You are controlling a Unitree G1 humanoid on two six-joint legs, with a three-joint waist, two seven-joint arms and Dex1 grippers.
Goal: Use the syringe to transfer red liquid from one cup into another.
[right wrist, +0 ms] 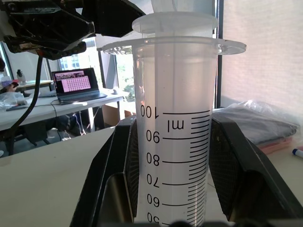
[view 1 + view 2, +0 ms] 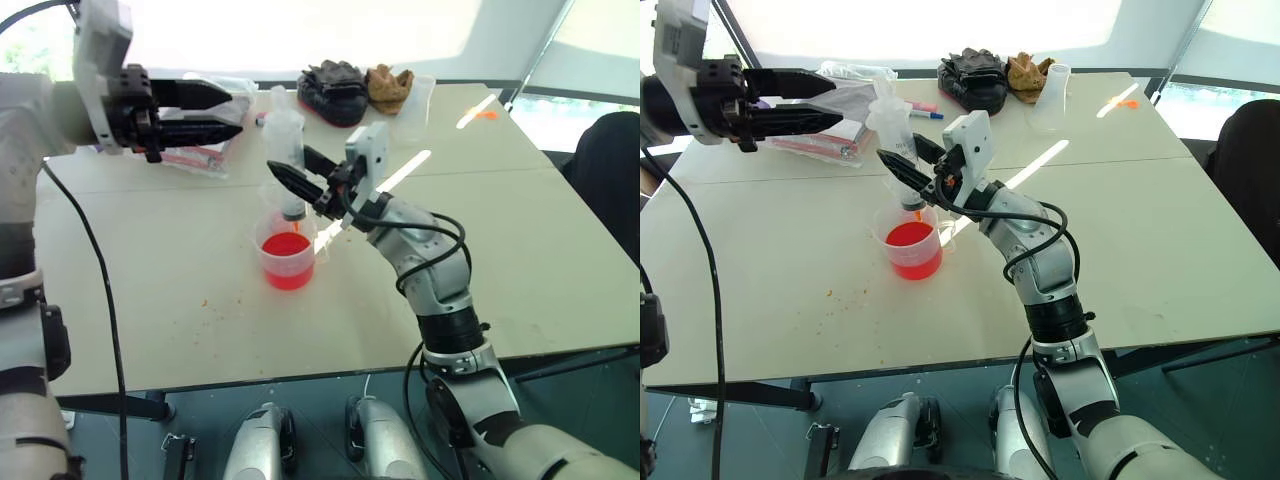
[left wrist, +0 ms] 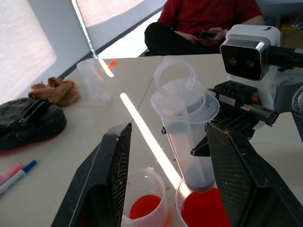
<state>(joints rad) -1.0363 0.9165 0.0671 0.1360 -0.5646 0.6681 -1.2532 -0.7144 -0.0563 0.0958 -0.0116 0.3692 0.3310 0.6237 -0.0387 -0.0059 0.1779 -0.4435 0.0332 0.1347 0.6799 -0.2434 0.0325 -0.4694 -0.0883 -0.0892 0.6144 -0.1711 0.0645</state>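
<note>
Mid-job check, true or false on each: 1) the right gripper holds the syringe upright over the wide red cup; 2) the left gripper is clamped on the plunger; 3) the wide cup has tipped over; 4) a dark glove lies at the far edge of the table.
1) True. The right gripper is shut on the syringe, which stands upright with its tip at the wide cup holding red liquid.
2) False. The left gripper is open, up beside the syringe and touching nothing.
3) False. The wide cup stands upright on the table.
4) True. The dark glove lies at the far edge, beside a brown one.
</note>
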